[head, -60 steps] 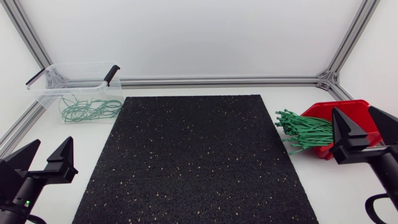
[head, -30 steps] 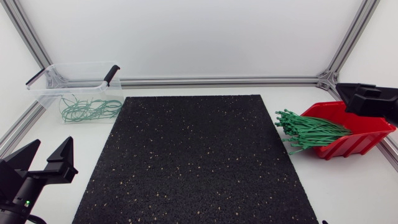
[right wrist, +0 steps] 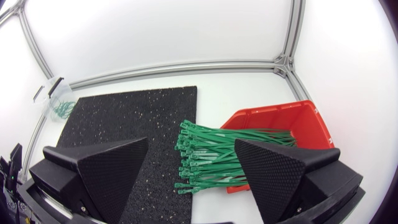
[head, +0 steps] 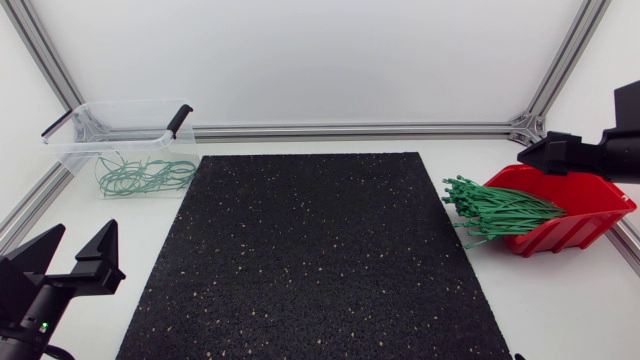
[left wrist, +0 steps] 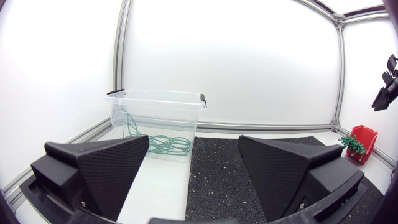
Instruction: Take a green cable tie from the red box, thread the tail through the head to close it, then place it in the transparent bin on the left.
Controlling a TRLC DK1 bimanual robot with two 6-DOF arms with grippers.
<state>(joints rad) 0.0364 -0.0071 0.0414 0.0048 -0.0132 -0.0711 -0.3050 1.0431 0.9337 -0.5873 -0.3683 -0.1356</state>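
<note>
**Ties in the box, both grippers wide and empty**

Bundle of green ties [head: 497, 212] lying in the red box [head: 590, 205] at the table's right side, heads fanning out over the box's open front, just beside the right edge of the mat [head: 315, 255]. Above the box's far end, apart from the bundle and looking down on it, the right gripper [right wrist: 191, 142], fingers spread wide, gripping nothing. Black, speckled mat across the table's middle. At the far left corner, well apart from the box, the clear bin [head: 120, 150], black clips on its rim, looped ties [head: 145, 176] on its floor. Low at the near left, beside the mat's near corner, the left gripper [left wrist: 194, 138], fingers likewise wide apart and empty, facing across the table toward the bin.
</note>
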